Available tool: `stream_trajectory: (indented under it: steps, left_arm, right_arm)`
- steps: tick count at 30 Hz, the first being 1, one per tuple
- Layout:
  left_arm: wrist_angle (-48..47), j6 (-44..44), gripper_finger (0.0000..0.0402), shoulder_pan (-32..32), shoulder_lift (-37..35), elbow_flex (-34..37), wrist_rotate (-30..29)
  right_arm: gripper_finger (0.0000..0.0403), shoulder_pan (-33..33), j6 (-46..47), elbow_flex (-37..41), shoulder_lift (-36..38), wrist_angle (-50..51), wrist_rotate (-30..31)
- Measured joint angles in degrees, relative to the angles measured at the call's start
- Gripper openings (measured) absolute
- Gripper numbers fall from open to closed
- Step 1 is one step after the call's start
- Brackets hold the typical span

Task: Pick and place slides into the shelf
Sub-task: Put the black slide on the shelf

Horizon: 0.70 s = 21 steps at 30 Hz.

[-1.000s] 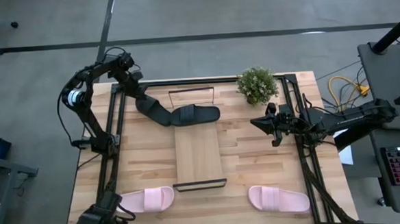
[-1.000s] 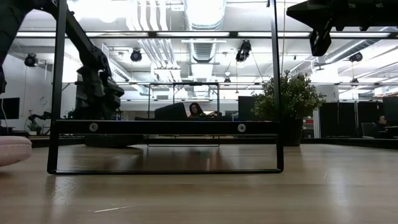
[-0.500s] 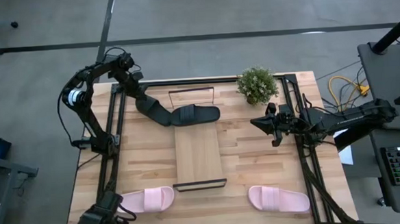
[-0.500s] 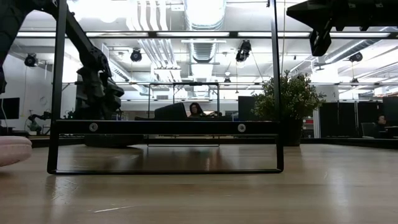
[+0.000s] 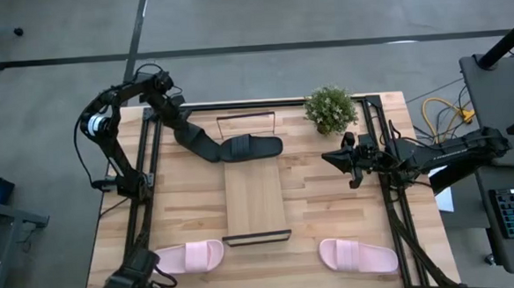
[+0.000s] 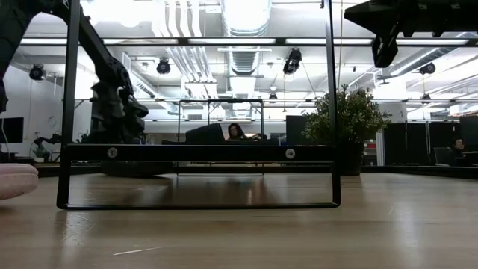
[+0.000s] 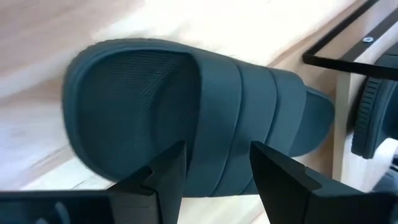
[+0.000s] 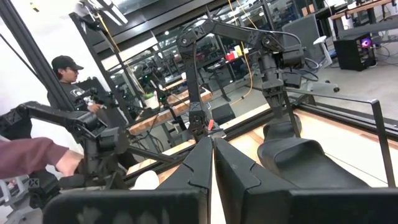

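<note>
Slides are spread over the wooden table (image 5: pixel 331 202): two pale pink slides are seen along the lower edge of the high view, one at lower left (image 5: pixel 191 256) and one at lower right (image 5: pixel 358 255), both flat on the tabletop and well apart from each other. Between them, in the centre of the frame, the shelf (image 5: pixel 255 195) is laid as a long narrow light-wood board with thin black frame ends; nothing is carried on its near part. At its far end, upper centre, a black slide (image 5: pixel 250 148) with a wide ribbed strap and a finely dotted footbed is placed. A second dark slide-like shape beside it is partly covered by the arm. The left gripper (image 5: pixel 206 149) is held just over the second dark slide, its fingers (image 7: pixel 163 174) spread narrowly, gripping nothing. The right gripper (image 5: pixel 333 160) is held at centre right, its fingers pressed together and empty. A potted plant (image 5: pixel 330 109) is set at upper right.
</note>
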<state>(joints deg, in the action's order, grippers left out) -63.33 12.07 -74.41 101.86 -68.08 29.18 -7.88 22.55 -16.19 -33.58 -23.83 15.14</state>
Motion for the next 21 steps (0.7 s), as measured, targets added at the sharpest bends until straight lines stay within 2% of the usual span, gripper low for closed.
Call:
stream_trajectory:
  steps: [7, 15, 21]
  left_arm:
    - [0.0, 0.4, 0.0164, 0.1, 0.0, 2.0, 2.3]
    - [-0.1, 1.0, 0.0164, 0.2, 0.0, 2.1, 9.2]
    - [-0.1, 1.9, 0.0164, 0.2, 0.0, 2.1, 9.5]
  right_arm:
    - [0.0009, 0.0, 0.0, 0.0, 0.0, 0.0, 0.0]
    - [0.0009, 0.0, 0.0, 0.0, 0.0, 0.0, 0.0]
    - [0.0009, 0.0, 0.0, 0.0, 0.0, 0.0, 0.0]
